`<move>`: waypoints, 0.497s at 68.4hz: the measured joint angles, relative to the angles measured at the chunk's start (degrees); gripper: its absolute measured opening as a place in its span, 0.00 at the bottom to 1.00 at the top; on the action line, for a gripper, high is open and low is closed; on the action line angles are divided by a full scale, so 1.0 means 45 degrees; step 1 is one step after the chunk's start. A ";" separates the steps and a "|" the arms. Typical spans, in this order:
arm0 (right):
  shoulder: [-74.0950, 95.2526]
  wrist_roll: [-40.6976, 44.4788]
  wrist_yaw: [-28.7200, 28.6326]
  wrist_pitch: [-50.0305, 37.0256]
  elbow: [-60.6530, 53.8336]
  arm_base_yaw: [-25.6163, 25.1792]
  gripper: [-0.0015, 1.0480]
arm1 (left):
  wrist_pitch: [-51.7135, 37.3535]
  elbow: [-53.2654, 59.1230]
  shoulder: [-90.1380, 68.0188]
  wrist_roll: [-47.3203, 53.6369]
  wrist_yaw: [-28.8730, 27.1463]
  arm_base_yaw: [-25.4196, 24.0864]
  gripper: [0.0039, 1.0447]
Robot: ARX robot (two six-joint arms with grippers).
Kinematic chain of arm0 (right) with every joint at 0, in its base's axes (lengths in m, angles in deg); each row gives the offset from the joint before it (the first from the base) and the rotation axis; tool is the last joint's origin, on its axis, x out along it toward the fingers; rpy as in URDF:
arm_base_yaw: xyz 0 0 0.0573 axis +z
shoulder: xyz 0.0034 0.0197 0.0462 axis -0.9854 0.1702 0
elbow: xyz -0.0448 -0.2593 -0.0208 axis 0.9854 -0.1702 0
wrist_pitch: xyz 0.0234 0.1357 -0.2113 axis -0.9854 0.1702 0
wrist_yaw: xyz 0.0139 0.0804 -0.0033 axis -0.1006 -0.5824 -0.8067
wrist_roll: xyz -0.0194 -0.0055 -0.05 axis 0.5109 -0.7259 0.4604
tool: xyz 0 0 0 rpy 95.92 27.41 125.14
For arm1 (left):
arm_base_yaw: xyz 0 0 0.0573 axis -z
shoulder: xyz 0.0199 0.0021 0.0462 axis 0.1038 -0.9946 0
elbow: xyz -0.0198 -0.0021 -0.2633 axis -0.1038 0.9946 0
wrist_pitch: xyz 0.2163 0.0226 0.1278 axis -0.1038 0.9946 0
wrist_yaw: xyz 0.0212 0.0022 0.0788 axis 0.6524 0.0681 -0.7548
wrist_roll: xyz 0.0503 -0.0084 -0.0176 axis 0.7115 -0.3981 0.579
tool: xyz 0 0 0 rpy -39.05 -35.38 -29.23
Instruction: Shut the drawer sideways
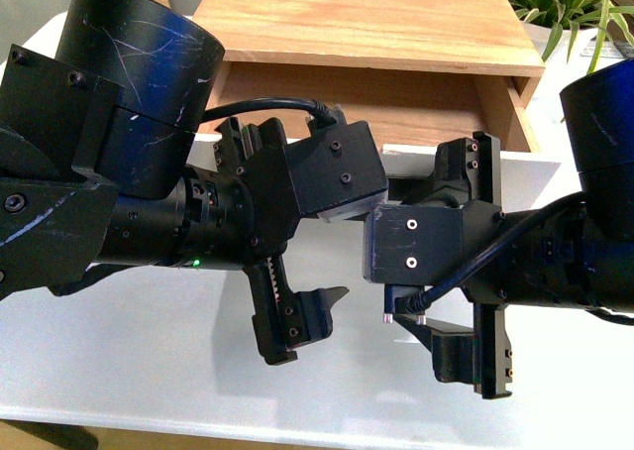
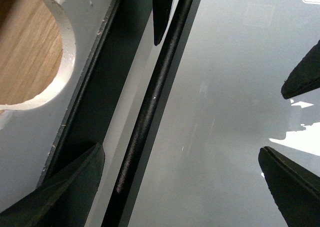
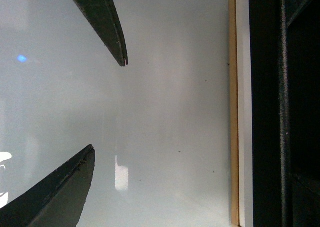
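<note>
No writing, label, brand or number can be read on anything in any of the views.

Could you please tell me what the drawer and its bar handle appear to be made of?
The drawer looks wooden: grain shows inside, and its front is painted white. The handle seems metal, with a matte black, finely speckled finish.

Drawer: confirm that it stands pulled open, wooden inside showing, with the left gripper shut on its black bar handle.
Not quite. The drawer stands pulled open, wooden inside showing, but the left gripper is open: the left wrist view shows its fingers spread wide, not clamping the black bar handle.
</note>
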 joint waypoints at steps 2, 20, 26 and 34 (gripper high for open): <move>0.0078 -0.0010 0.0068 -0.0107 0.0068 -0.0015 0.91 | -0.0063 -0.0015 -0.0015 -0.0058 -0.0087 0.0000 0.92; 0.0384 -0.0019 0.0418 -0.0607 0.0325 -0.0117 0.91 | -0.0233 -0.0228 -0.0199 -0.0544 -0.0321 -0.0034 0.92; 0.0491 -0.0024 0.0476 -0.0685 0.0374 -0.0165 0.91 | -0.0253 -0.0321 -0.0277 -0.0593 -0.0350 -0.0034 0.92; 0.0607 -0.0024 0.0500 -0.0777 0.0447 -0.0228 0.91 | -0.0253 -0.0461 -0.0403 -0.0617 -0.0350 -0.0034 0.92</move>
